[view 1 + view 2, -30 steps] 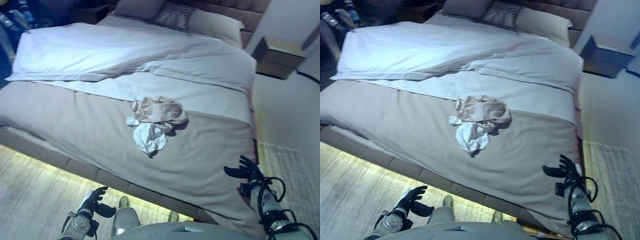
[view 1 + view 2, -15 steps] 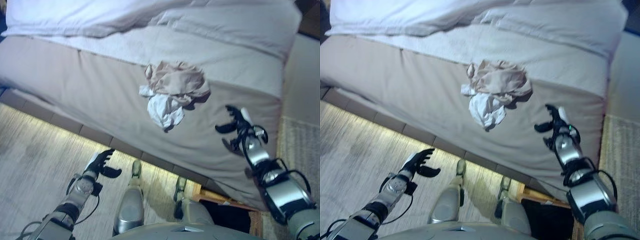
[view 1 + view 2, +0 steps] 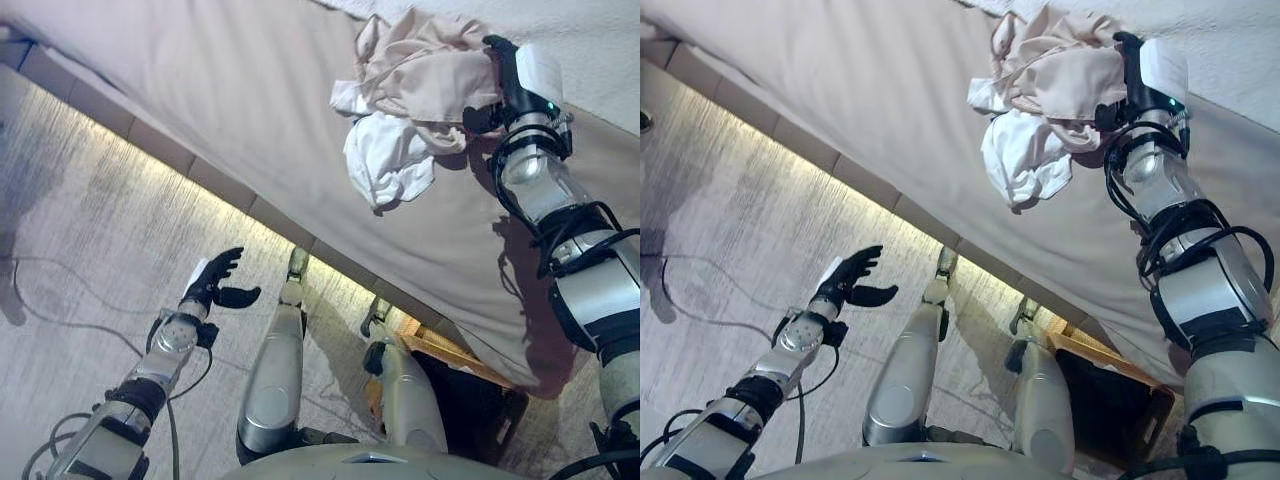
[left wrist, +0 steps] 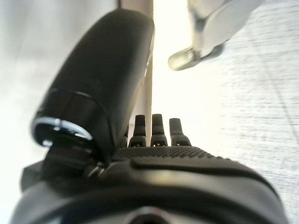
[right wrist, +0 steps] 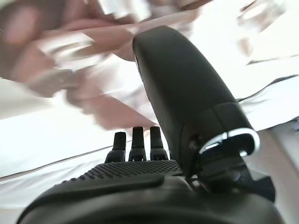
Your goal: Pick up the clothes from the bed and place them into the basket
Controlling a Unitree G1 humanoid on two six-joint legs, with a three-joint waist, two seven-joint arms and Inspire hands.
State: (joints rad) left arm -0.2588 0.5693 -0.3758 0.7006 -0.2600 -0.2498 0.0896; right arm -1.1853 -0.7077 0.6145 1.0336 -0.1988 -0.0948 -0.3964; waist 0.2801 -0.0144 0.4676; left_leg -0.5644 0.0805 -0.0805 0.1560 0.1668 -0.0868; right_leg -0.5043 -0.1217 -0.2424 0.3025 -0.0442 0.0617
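Clothes (image 3: 415,95) bunched in a crumpled heap on the beige bed (image 3: 230,90), pinkish-tan piece on top, white piece spilling toward the bed's near edge. Right hand (image 3: 505,85) still moving, at the right side of the pile, back with its white cover up, fingers reaching at the tan fabric but looking pretty straight in the right wrist view, so not clamped on anything yet. Probably lined up that way to rake or scoop the whole bundle in one go rather than pinching one layer. Left hand (image 3: 215,285) hanging low over the wooden floor (image 3: 90,230), well apart from the bed, fingers spread and holding nothing, seemingly just idle and out of the way. Dark basket (image 3: 470,400) tucked on the floor at the bed's corner, below the right arm, mostly clear of the overhang; handy spot for a short drop once the pile gets lifted. Looks like grab step only just starting. Main risk, guessing here: loose white piece slipping out of the scoop and staying behind.
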